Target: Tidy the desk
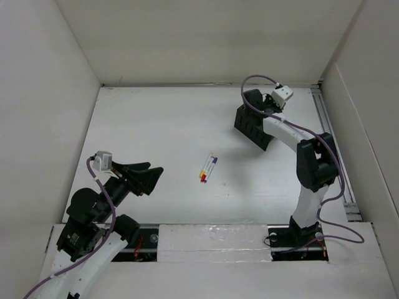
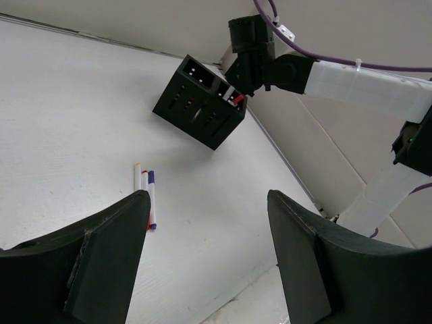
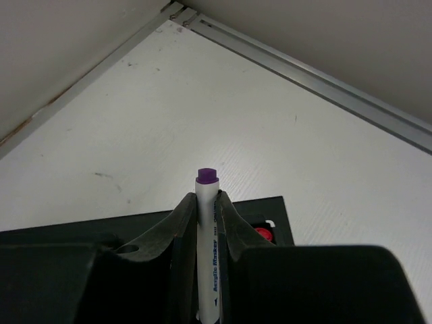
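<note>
The white desk [image 1: 162,131] holds three markers [image 1: 208,168] lying side by side near its middle; they also show in the left wrist view [image 2: 145,196]. A black two-compartment organizer box [image 1: 252,129] stands at the back right. My right gripper [image 1: 254,107] is over the box and shut on a white marker with a purple cap [image 3: 206,181], held upright between the fingers [image 3: 181,219] above the box [image 3: 253,208]. A red-capped marker [image 3: 262,233] stands inside the box. My left gripper [image 1: 154,178] is open and empty, low at the front left, facing the markers.
White panel walls enclose the desk on three sides. A thin metal rail [image 1: 333,149] runs along the right edge, and it shows at the back in the right wrist view [image 3: 304,74]. The right arm [image 2: 364,81] reaches over the box.
</note>
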`<state>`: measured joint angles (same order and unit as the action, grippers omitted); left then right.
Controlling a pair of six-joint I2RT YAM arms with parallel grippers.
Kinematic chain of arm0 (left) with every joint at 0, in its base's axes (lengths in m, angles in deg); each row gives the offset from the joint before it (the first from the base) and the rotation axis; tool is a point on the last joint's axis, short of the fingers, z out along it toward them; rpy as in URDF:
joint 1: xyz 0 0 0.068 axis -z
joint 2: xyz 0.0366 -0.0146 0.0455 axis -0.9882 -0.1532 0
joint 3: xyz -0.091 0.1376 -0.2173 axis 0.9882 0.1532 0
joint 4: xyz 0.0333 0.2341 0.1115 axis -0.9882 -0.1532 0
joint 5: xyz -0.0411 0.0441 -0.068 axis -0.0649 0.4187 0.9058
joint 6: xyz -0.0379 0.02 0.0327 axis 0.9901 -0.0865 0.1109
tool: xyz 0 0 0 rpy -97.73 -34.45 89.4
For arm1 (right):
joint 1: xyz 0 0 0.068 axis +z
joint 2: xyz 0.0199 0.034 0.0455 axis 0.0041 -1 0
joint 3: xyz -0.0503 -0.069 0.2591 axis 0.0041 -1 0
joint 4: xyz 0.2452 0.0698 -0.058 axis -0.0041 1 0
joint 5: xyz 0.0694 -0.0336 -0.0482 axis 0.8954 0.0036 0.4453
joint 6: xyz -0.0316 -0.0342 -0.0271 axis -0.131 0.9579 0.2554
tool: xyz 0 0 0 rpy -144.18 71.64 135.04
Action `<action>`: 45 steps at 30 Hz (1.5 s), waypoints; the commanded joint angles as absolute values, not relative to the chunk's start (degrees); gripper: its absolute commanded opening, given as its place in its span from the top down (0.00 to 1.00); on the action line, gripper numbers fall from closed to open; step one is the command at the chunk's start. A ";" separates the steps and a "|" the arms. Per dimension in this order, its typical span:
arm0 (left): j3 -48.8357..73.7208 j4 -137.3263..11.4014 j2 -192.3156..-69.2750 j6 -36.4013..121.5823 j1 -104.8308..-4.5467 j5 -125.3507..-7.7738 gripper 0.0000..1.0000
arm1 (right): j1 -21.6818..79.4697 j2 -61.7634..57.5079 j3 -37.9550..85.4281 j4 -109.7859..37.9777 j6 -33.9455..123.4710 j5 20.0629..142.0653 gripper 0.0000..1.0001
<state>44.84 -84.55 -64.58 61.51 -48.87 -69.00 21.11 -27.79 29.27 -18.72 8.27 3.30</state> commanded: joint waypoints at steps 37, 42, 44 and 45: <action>45.15 -82.20 -65.58 61.16 -48.58 -68.23 0.34 | 52.06 -23.35 11.82 -25.25 -5.98 35.28 0.62; 45.33 -81.94 -65.14 61.16 -48.58 -68.41 0.34 | 52.59 -23.61 10.33 -25.95 -7.48 35.10 0.67; 45.15 -82.20 -65.32 61.07 -48.58 -68.23 0.34 | 52.59 -24.14 10.50 -25.16 -8.19 35.63 0.69; 45.15 -82.20 -65.23 61.16 -48.58 -68.32 0.34 | 52.59 -24.23 10.16 -25.07 -8.36 35.46 0.69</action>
